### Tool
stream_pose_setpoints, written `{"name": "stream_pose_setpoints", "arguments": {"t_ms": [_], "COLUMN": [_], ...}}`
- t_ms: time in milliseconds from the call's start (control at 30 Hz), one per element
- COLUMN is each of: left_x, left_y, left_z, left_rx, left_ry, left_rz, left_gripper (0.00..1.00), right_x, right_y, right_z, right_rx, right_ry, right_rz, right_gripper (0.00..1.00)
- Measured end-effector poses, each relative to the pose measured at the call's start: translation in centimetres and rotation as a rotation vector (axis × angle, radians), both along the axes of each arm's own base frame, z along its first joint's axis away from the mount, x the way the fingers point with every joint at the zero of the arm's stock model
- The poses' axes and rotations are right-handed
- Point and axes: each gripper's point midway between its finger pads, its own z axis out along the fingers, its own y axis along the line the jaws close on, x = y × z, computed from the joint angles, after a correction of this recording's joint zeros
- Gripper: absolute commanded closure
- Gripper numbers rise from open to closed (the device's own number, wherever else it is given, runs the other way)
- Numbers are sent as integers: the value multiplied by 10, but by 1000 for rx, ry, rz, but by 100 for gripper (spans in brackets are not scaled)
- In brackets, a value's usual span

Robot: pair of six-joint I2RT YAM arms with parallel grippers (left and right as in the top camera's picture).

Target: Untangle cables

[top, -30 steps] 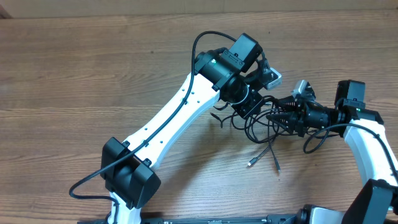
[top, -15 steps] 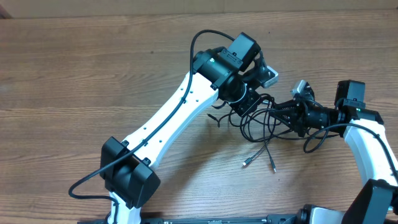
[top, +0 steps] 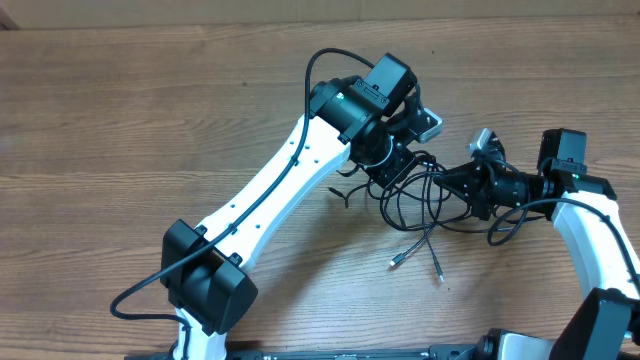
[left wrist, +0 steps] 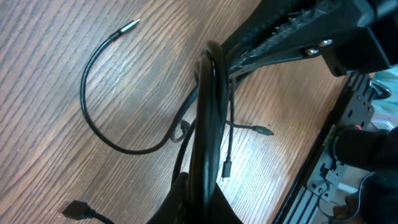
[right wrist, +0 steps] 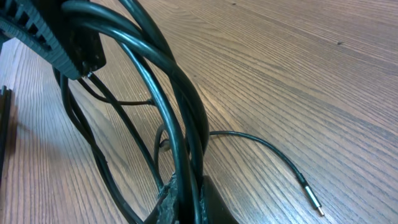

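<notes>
The cables [top: 420,200] are thin, glossy black wires bunched into a loose knot of overlapping loops. They lie right of the middle of the wood-grain worktop [top: 150,120], between the two claws. From above, two free ends trail out of the knot toward the near edge, one ending in a small plug [top: 394,264] and the other in a second plug [top: 440,278]. The left wrist view shows four ends: a long curved strand with a silver tip [left wrist: 132,24], a short dark plug [left wrist: 227,169], a thinner tip [left wrist: 267,130] and a flat dark connector [left wrist: 74,208] at the lower edge. The left claw [top: 398,165] is pinched tight on a thick gather of strands, which run straight into its closed fingers. The right claw [top: 458,183] is likewise closed on the bundle from the opposite side. From above, both claws and the left wrist cover the top of the knot. The strands cross too densely to count the separate wires. There are two arms and two claws.
</notes>
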Motion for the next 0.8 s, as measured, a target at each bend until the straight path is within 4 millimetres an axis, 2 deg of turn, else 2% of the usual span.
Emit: {"name": "stream_pose_setpoints", "arguments": {"t_ms": [400, 467, 533, 633, 800], "left_x": [9, 9, 10, 16, 23], "left_y": [7, 7, 10, 18, 26], "left_z": [-4, -4, -5, -6, -8], "left_rx": [47, 47, 61, 84, 106], "left_ry": [-6, -6, -8, -14, -25], "left_rz": [101, 101, 111, 139, 170], "left_gripper": [96, 96, 96, 96, 96], "right_x": [4, 4, 5, 7, 8], "right_y": [-13, -15, -20, -31, -35], "right_z": [6, 7, 5, 2, -1], "right_rx": [61, 71, 62, 48, 32], "right_ry": [45, 49, 61, 71, 78], "right_rz": [-73, -83, -105, -143, -160], "right_gripper": [96, 88, 85, 96, 96]}}
